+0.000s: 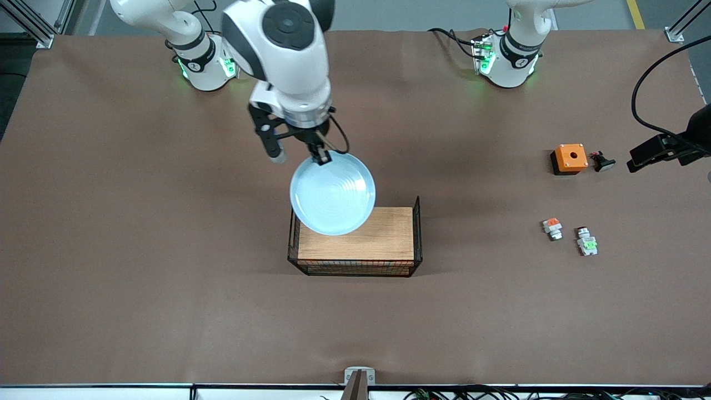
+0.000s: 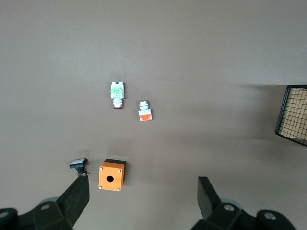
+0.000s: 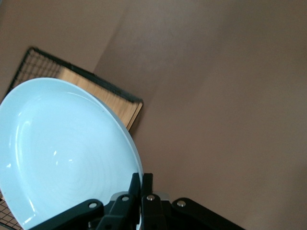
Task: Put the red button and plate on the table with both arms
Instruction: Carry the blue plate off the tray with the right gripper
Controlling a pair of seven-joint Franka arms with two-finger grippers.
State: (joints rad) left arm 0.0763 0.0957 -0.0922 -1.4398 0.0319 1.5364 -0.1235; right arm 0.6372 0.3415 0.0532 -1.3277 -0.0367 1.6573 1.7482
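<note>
My right gripper is shut on the rim of the light blue plate and holds it tilted in the air over the wooden-topped wire crate. The right wrist view shows the fingers pinching the plate's edge. The red button, with its green block, lies on the brown table toward the left arm's end. My left gripper is open and empty, up over the table beside the orange box. The left wrist view shows the button away from that gripper.
A similar part with an orange block lies beside the button. An orange square box with a hole and a small black part with a pale cap lie farther from the front camera. The crate's corner shows in the left wrist view.
</note>
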